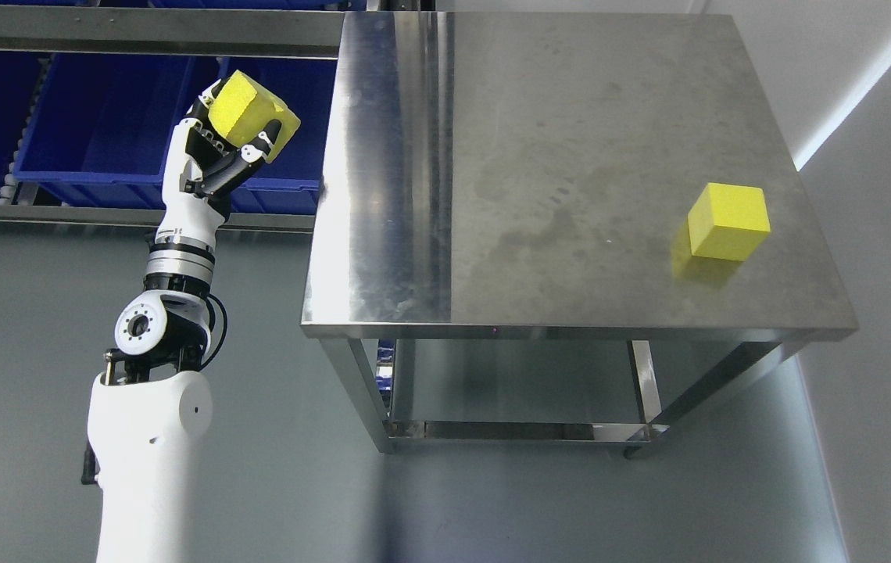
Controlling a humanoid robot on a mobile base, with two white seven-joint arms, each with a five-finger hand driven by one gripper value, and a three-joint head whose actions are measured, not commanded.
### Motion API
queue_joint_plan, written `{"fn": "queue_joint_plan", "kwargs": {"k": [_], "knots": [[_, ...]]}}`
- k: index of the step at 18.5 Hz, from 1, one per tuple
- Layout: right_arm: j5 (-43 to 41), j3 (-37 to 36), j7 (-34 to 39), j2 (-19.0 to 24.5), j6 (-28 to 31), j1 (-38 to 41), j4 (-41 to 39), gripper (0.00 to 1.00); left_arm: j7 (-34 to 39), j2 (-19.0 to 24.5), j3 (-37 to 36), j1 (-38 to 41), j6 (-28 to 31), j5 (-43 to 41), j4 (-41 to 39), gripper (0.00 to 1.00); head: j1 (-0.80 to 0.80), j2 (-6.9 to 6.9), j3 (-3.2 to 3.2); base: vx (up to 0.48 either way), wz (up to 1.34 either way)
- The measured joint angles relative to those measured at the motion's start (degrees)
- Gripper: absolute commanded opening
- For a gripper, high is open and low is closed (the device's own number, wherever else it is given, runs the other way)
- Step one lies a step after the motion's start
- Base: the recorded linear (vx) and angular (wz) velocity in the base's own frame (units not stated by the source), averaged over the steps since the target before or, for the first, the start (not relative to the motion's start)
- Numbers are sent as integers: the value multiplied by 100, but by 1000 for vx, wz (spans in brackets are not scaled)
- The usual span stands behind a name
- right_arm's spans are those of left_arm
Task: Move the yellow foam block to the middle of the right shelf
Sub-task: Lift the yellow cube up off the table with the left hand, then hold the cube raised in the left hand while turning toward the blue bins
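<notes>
Left hand [219,152] has fingers curled tight around a yellow foam block [248,113], lifted off the steel table [539,156] by the blue bins [101,117]; pickup done, shelf placement pending, second block [728,222] untouched.

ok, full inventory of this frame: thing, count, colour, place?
yellow foam block: 1, yellow, on the table's right side
held yellow foam block: 1, yellow, gripped left of the table, in front of the bins
stainless steel table: 1, silver, centre and right
blue plastic bins: at least 2, blue, on the shelf at upper left
metal shelf rails: grey, upper left
left hand: 1, white and black, shut on the held block
</notes>
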Motion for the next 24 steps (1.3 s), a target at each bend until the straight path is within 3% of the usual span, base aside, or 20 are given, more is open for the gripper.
{"fn": "queue_joint_plan", "kwargs": {"k": [10, 24], "knots": [[0, 0, 0, 0, 0, -1, 0, 100, 128, -49, 143, 137, 3, 22, -706, 43, 0, -1, 0, -47, 694], [0, 0, 0, 0, 0, -1, 0, 100, 101, -71, 261, 275, -169, 28, -1061, 43, 0, -1, 0, 67, 635]]}}
